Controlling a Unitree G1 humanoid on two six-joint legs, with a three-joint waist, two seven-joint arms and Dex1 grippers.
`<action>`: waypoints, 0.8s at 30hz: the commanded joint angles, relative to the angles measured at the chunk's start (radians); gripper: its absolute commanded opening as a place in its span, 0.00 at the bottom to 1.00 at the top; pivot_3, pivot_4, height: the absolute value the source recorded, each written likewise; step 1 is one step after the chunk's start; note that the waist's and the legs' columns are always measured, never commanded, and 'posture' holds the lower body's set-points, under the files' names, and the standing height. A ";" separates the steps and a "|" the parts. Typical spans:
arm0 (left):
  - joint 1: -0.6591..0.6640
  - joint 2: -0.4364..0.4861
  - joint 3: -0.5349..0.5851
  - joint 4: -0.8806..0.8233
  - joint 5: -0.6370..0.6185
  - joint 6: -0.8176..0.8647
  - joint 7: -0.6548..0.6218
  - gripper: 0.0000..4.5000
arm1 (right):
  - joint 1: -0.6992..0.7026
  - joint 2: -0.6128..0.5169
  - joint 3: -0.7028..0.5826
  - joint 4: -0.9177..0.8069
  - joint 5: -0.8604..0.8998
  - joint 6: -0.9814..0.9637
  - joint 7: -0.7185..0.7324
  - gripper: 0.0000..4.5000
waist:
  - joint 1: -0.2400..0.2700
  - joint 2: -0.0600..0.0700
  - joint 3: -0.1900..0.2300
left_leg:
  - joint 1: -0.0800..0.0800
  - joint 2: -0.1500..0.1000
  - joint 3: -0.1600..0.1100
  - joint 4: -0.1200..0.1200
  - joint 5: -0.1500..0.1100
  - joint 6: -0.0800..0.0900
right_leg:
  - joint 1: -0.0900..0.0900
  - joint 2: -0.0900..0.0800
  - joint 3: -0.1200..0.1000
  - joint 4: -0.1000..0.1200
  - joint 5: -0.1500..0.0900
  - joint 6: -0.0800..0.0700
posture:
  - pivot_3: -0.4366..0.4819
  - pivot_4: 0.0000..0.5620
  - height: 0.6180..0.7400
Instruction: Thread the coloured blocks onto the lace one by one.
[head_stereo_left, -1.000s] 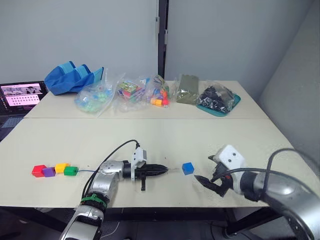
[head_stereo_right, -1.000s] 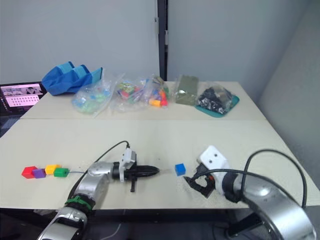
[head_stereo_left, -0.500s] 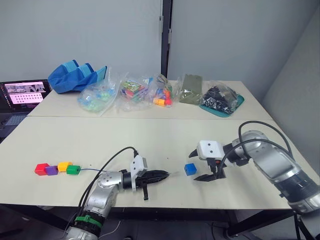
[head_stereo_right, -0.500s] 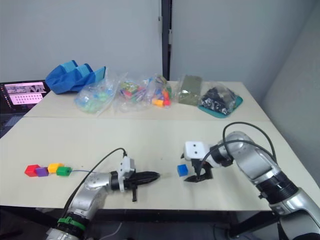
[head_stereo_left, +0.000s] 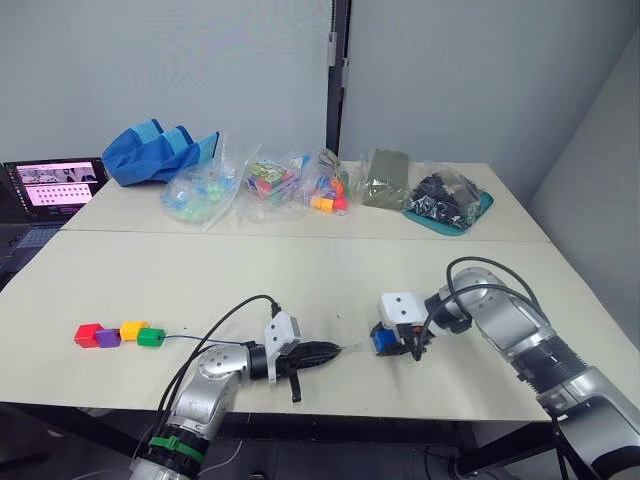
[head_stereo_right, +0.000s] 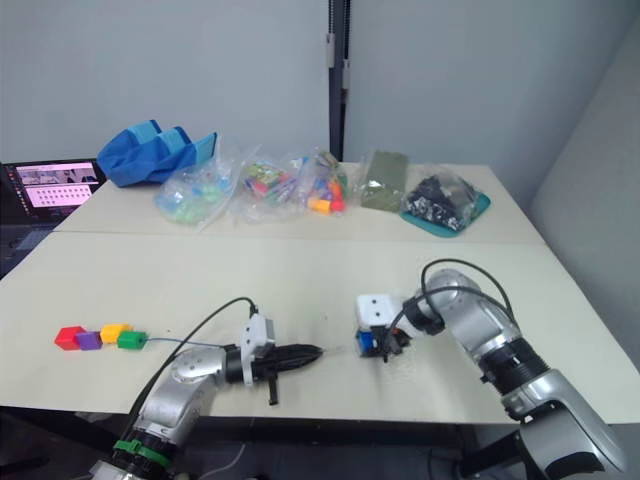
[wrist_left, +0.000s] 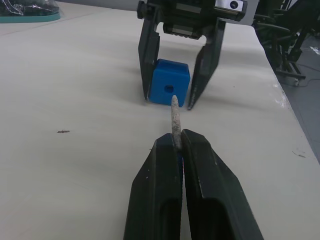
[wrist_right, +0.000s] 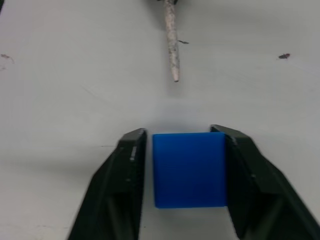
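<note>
Nearest the robot, the left gripper (wrist_left: 176, 150) lay low on the table (head_stereo_left: 300, 270) with its fingers pinched closed on the lace (wrist_left: 174, 120), just behind the stiff pale tip, which pointed at the blue block (wrist_left: 169, 88). That short hold looked right: the tip seemed rigid enough to steer, while the thin cord behind it would likely go limp and wander if held further back.

Just beyond the tip, the blue block sat on the table with its hole facing the lace. The right gripper (wrist_right: 186, 170) straddled it, fingers parted and standing at its two side faces, apparently touching or nearly so, not clearly squeezing. The block looked like light, hard, smooth plastic, likely to skate if nudged, so gripping flat opposite sides and leaving the hole free seemed sensible.

Further left, the red, purple, yellow-orange and green blocks (head_stereo_left: 120, 334) sat in a touching row, the dark cord running from the green end toward the left gripper.

Farthest back lay clear bags of toy pieces (head_stereo_left: 270, 185).
</note>
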 joint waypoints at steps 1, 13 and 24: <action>-0.006 0.010 -0.015 -0.004 0.010 0.008 -0.006 0.00 | 0.020 -0.016 -0.052 -0.095 0.023 0.103 -0.003 0.27 | 0.001 0.000 0.000 | 0.000 0.000 0.000 0.000 0.000 0.000 | 0.000 0.000 0.000 0.000 0.000 0.000 | 0.48 0.27 1.00; -0.035 0.023 -0.034 0.020 0.013 0.008 -0.042 0.00 | 0.156 -0.002 -0.087 -0.365 0.083 0.485 -0.120 0.27 | 0.001 0.000 0.000 | 0.000 0.000 0.000 0.000 0.000 0.000 | 0.000 0.000 0.000 0.000 0.000 0.000 | 0.48 0.27 1.00; -0.055 0.036 -0.059 0.045 0.042 -0.024 -0.076 0.00 | 0.177 0.001 -0.084 -0.375 0.081 0.486 -0.176 0.27 | 0.001 0.000 0.000 | 0.000 0.000 0.000 0.001 0.000 0.000 | 0.000 0.000 0.000 0.000 0.000 0.000 | 0.48 0.27 1.00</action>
